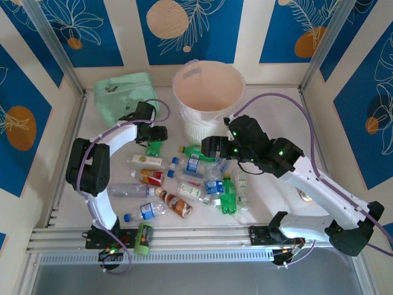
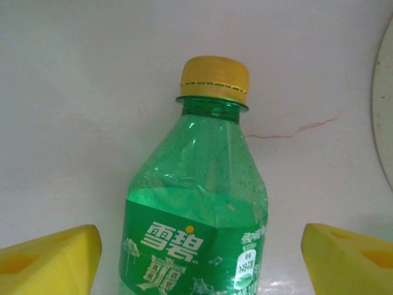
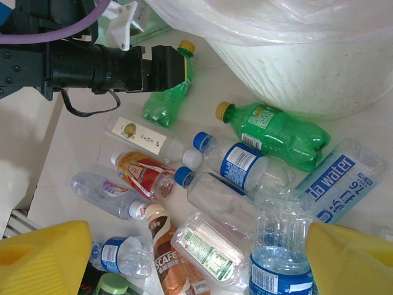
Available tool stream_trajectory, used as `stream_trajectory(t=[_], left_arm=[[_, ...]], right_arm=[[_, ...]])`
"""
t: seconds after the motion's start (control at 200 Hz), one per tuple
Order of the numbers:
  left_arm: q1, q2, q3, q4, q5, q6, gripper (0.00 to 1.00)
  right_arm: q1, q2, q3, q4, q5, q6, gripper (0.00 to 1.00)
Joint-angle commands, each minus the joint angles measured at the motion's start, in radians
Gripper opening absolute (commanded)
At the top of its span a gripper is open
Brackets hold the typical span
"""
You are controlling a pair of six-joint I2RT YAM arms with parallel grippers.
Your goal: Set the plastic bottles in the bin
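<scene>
A green bottle [image 2: 196, 209] with a yellow cap lies on the white table between the wide-apart yellow fingers of my open left gripper [image 2: 199, 261]; neither finger touches it. In the top view, that gripper [image 1: 155, 141] sits left of the bin [image 1: 236, 92], a white ribbed basket with a bag liner. My right gripper [image 1: 209, 147] hovers open over the pile of bottles [image 1: 190, 181]. A clear blue-labelled bottle [image 3: 282, 246] rises between its fingers [image 3: 43, 261], close against the right one. Another green bottle [image 3: 276, 132] lies beside the bin [image 3: 319, 74].
A mint-green zip pouch [image 1: 123, 95] lies at the back left behind the left arm. Brown [image 1: 175, 203], red-labelled [image 1: 150, 176] and green [image 1: 228, 195] bottles are scattered mid-table. A green-capped bottle [image 1: 143, 236] rests on the front rail. Wall panels close in both sides.
</scene>
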Motion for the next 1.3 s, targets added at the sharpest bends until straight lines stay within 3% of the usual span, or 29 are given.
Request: stream_trajectory(t=[0.0, 0.46, 0.84, 1.005, 1.296], left_arm=[[0.012, 0.023, 0.036, -0.003, -0.003, 0.02, 0.83], [0.01, 0.096, 0.042, 0.005, 0.017, 0.029, 0.68], [0.01, 0.026, 0.048, -0.013, 0.036, 0.011, 0.54], [0.011, -0.099, 0.031, -0.053, 0.034, -0.033, 0.53], [0.011, -0.447, -0.01, -0.018, 0.145, -0.298, 0.55]], right_arm=[[0.005, 0.007, 0.028, 0.016, 0.009, 0.006, 0.91], [0.015, 0.043, 0.061, 0.014, 0.003, 0.004, 0.9], [0.027, 0.057, 0.095, 0.017, -0.016, -0.019, 0.9], [0.073, 0.076, 0.157, 0.016, -0.022, -0.065, 0.91], [0.156, 0.181, 0.304, 0.041, -0.13, -0.155, 0.93]])
